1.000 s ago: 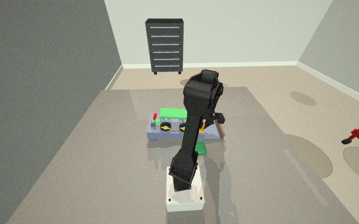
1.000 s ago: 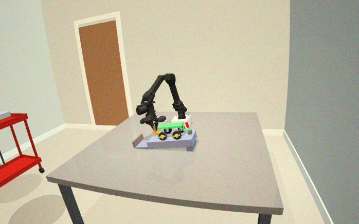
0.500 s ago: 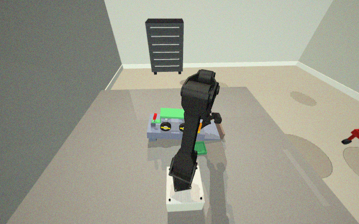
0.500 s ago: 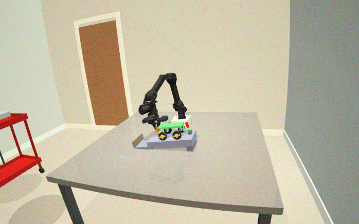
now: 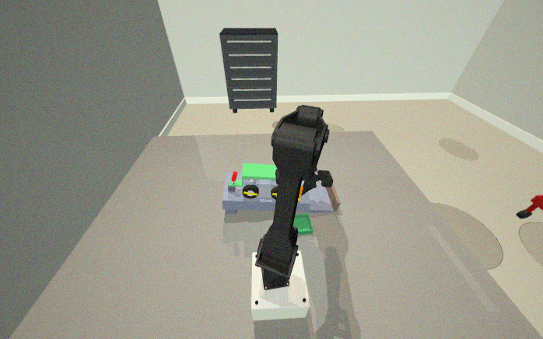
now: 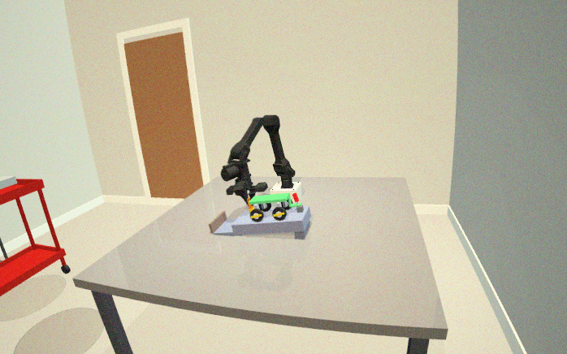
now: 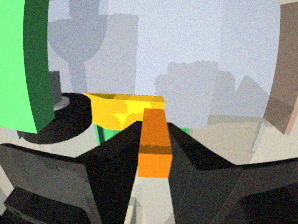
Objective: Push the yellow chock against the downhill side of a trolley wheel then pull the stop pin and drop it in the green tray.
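The green-topped trolley (image 5: 259, 171) (image 6: 270, 199) (image 7: 12, 65) stands on the blue-grey ramp (image 5: 265, 206) (image 6: 268, 227) (image 7: 185, 30). The red-headed stop pin (image 5: 234, 176) (image 6: 295, 197) is upright at the uphill end. My gripper (image 7: 153, 128) (image 6: 249, 201) is shut on the orange handle of the yellow chock (image 7: 107, 112). The chock is just downhill of the near-side lower wheel (image 7: 72, 122); in the wrist view its tip meets the wheel's edge. Whether they touch, and whether its black base rests on the ramp, I cannot tell. The green tray (image 5: 305, 232) lies beside the ramp, on the arm's base side, partly behind the arm.
A brown end board (image 5: 333, 196) (image 6: 218, 222) (image 7: 284, 70) stands across the ramp's downhill end, close to the gripper. The trolley's body is close on the gripper's uphill side. The arm's white base (image 5: 280, 311) stands on the table.
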`<state>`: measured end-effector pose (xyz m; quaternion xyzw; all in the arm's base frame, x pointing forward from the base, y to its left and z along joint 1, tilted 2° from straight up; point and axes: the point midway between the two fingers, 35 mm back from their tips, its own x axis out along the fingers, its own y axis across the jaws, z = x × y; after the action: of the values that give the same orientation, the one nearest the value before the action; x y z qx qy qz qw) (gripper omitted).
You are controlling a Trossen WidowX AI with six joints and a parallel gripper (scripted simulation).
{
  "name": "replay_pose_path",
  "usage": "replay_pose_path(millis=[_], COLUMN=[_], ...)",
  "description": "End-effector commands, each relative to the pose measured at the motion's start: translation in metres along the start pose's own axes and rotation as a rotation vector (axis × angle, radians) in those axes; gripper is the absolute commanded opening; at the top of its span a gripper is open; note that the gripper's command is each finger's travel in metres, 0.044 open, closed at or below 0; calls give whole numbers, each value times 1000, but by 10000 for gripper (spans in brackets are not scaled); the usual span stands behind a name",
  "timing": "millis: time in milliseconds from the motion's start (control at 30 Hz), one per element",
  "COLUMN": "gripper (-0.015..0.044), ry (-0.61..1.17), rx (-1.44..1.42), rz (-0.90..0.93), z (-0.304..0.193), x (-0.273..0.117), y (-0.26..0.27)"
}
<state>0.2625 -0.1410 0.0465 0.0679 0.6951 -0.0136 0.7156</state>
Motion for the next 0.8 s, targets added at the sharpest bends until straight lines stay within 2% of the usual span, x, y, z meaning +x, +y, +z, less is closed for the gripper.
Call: replay_pose_path(millis=[0, 33, 267, 367, 767], gripper=[0, 0, 184, 190, 190], ry=[0, 0, 0, -1, -4], rx=[-1, -1, -1, -1, 2], rz=[0, 0, 0, 0, 5], z=[0, 0, 0, 0, -1], x=[0, 0, 0, -1, -48], y=[0, 0, 0, 0, -1])
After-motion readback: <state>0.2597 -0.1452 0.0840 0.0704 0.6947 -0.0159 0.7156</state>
